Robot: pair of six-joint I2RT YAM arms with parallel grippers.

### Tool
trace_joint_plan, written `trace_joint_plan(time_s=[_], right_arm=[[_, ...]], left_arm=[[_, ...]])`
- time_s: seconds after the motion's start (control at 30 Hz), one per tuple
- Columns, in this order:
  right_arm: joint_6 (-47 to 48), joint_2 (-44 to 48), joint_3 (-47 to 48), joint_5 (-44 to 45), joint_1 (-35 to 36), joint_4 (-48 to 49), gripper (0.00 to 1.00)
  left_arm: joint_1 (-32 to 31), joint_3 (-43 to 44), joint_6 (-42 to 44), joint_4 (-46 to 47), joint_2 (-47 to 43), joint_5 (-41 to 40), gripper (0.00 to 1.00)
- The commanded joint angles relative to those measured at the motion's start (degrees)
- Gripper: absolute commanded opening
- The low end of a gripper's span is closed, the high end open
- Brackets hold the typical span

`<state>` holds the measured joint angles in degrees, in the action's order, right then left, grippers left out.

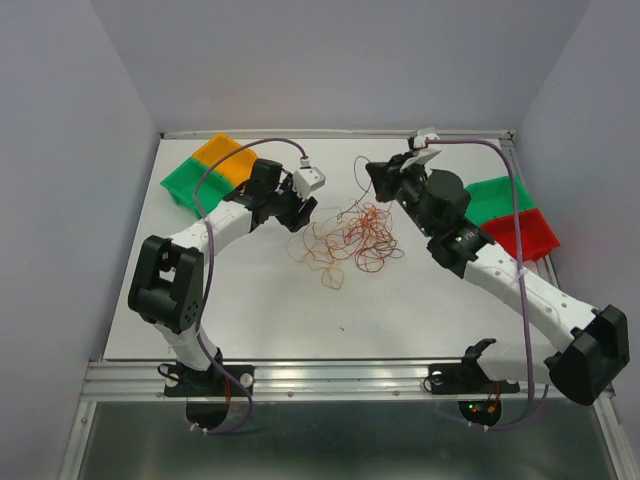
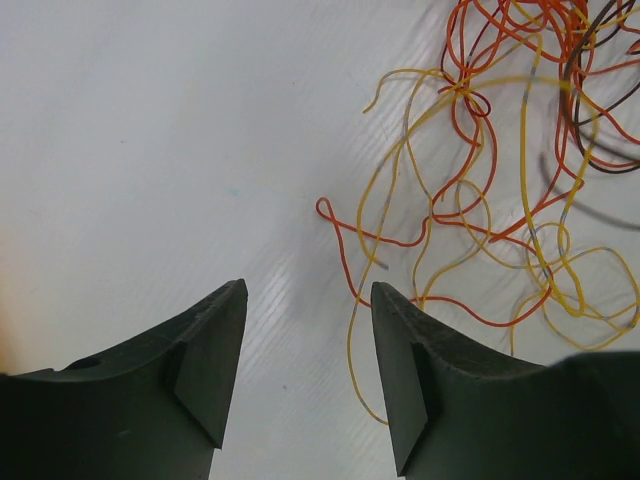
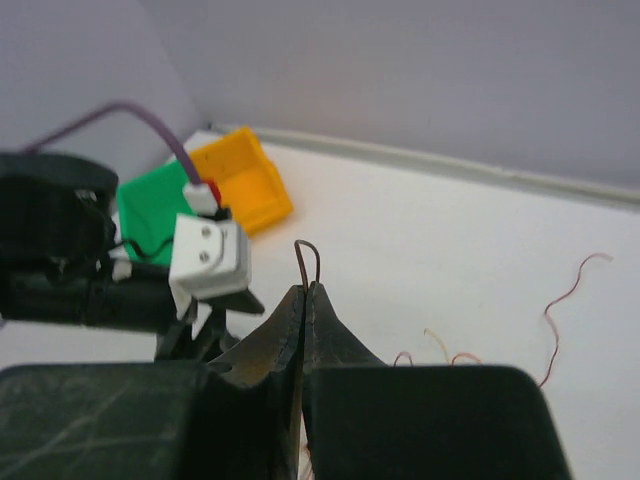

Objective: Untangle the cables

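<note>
A tangle of thin orange, yellow and brown cables lies mid-table. My left gripper hovers at its left edge; in the left wrist view the gripper stands open over the table with a yellow strand between its fingers, near the right one, and the orange and yellow strands spread ahead of the right finger, to both sides. My right gripper is raised behind the tangle. It is shut on a thin brown cable, whose small loop pokes out above the fingertips. The brown cable runs down into the pile.
A green and orange bin sits at the back left, seen too in the right wrist view as the bin. A green and red bin sits at the right edge. The left arm's white wrist camera is to the left of my right gripper.
</note>
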<state>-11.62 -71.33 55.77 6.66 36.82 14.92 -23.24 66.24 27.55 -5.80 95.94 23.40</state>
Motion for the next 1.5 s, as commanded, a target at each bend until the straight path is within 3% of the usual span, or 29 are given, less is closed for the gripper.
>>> trace_joint_plan(time_s=[0.0,0.27,0.37,0.57,0.67,0.73,0.93,1.3,1.37,1.4,1.47], right_arm=[[2.3,4.0,8.8,9.9,-0.1,-0.1,0.01],[6.1,6.9,12.3,20.0,0.0,-0.1,0.01],[5.6,7.6,12.1,18.5,-0.1,-0.2,0.01],[4.7,7.5,12.4,15.9,0.0,-0.2,0.00],[4.2,7.3,13.0,14.6,0.0,-0.5,0.00],[4.0,7.1,13.9,14.0,-0.1,-0.6,0.01],[2.7,6.2,15.9,11.8,-0.1,-0.9,0.00],[1.9,4.4,18.1,8.1,-0.1,-1.6,0.01],[1.9,4.4,18.0,8.1,-0.1,-1.6,0.00],[1.9,4.4,18.0,8.1,-0.1,-1.6,0.00],[2.0,4.4,18.1,8.8,-0.1,-1.6,0.01]], left_arm=[[0.2,0.1,-0.4,1.8,-1.6,4.8,0.64],[0.2,-0.5,-0.3,3.1,0.3,8.2,0.64],[0.2,-3.9,-1.4,8.4,-3.0,9.6,0.65],[0.7,-10.0,-5.3,19.8,-12.3,15.2,0.77],[0.6,-11.7,-3.6,22.1,-15.4,24.2,0.82],[0.3,-12.4,-1.5,23.5,-15.9,26.4,0.86],[-1.6,-11.9,-5.7,32.9,-12.7,28.4,0.85],[-5.8,-3.8,-7.9,35.0,-5.9,22.9,0.76],[-6.3,-3.4,-8.1,34.9,-5.2,22.7,0.65],[-6.4,-2.9,-8.4,34.7,-4.6,22.0,0.50],[-6.5,-2.4,-8.0,34.2,-3.9,21.6,0.33]])
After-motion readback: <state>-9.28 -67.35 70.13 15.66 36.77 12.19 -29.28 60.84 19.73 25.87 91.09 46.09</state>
